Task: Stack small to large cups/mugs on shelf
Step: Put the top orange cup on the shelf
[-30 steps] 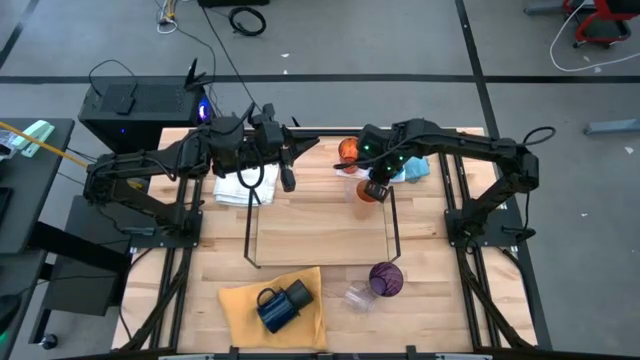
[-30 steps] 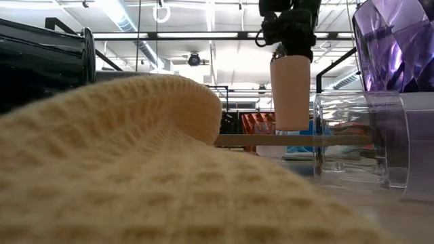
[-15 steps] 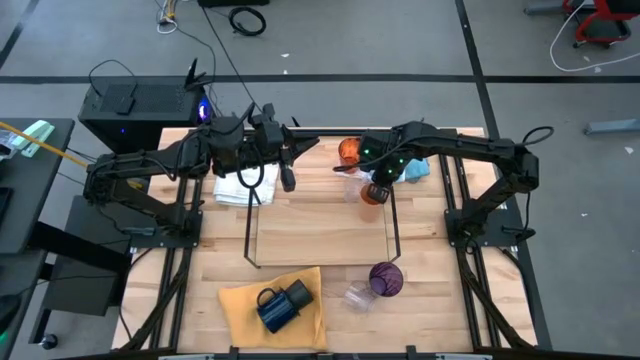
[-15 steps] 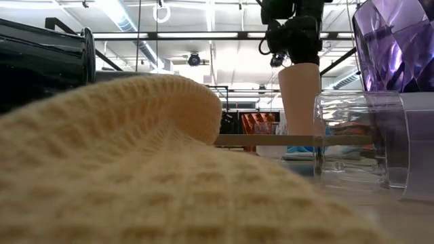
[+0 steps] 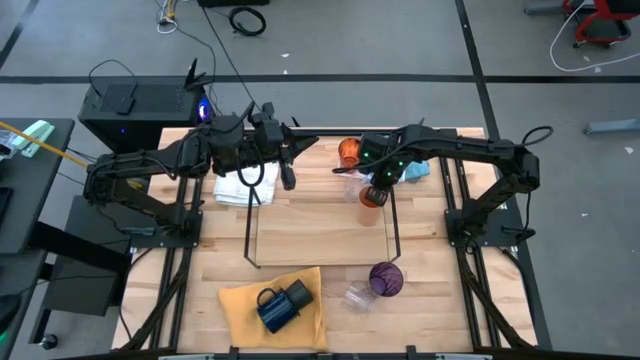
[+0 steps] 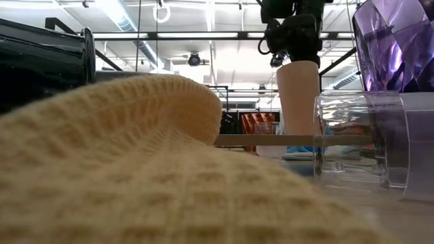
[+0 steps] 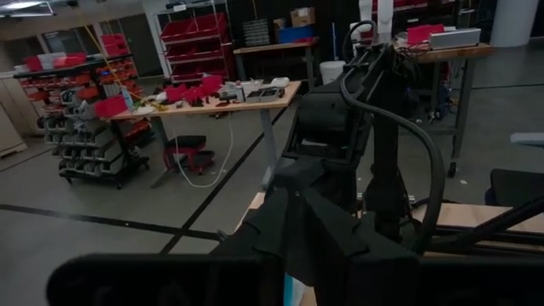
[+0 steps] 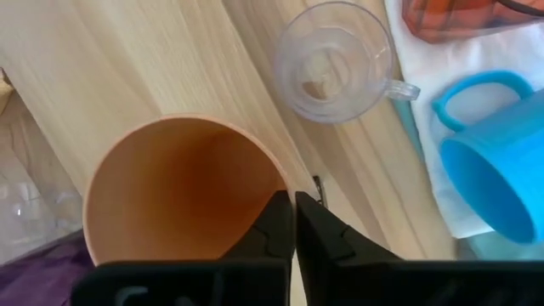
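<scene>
Pinching the orange cup's [image 8: 183,200] rim between my right gripper's [image 8: 293,223] nearly closed fingers, I hold it upright at the shelf's [image 5: 320,225] back right corner; my left gripper [image 5: 288,170] waits near the shelf's opposite back corner, fingers unreadable.

Most of the shelf [image 5: 315,225] board lies bare and open from above, while its far right corner is crowded by the right hand [image 5: 378,180] pinching the orange cup [image 5: 371,195], with a clear glass [image 5: 350,185] and a second orange cup [image 5: 349,152] just beside.
</scene>
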You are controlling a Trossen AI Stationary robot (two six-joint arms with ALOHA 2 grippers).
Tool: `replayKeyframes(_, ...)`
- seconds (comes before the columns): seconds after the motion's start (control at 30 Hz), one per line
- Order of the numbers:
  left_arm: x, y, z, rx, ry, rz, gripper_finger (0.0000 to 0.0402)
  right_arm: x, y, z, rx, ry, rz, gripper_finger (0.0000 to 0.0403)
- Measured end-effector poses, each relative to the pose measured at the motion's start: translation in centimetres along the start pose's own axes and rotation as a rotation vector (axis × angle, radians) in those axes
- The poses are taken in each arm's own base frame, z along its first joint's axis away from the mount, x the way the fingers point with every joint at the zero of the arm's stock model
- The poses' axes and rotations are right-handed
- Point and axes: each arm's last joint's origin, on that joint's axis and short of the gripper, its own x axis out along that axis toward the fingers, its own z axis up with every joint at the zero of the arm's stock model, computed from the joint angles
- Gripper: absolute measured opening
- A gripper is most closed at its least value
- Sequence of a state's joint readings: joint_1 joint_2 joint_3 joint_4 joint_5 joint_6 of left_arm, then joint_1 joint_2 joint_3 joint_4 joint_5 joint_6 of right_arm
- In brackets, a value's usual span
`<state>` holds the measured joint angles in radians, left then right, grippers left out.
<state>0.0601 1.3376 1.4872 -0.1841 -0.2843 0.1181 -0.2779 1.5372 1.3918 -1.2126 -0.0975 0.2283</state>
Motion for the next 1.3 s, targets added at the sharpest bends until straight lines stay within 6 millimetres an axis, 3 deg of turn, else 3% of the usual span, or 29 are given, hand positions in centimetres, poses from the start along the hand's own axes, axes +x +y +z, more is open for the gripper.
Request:
replayKeyframes(0.37, 0.0, 0.0, 0.0, 0.0, 0.0, 0.001, 0.0042, 0.0, 0.0, 0.0, -0.002, 0.004, -0.001, 0.0057)
replayKeyframes(1.3, 0.0, 0.0, 0.0, -0.001, 0.0, 0.0, 0.0037, -1.3, 0.3, 0.5, -0.008, -0.04, 0.044, 0.0075)
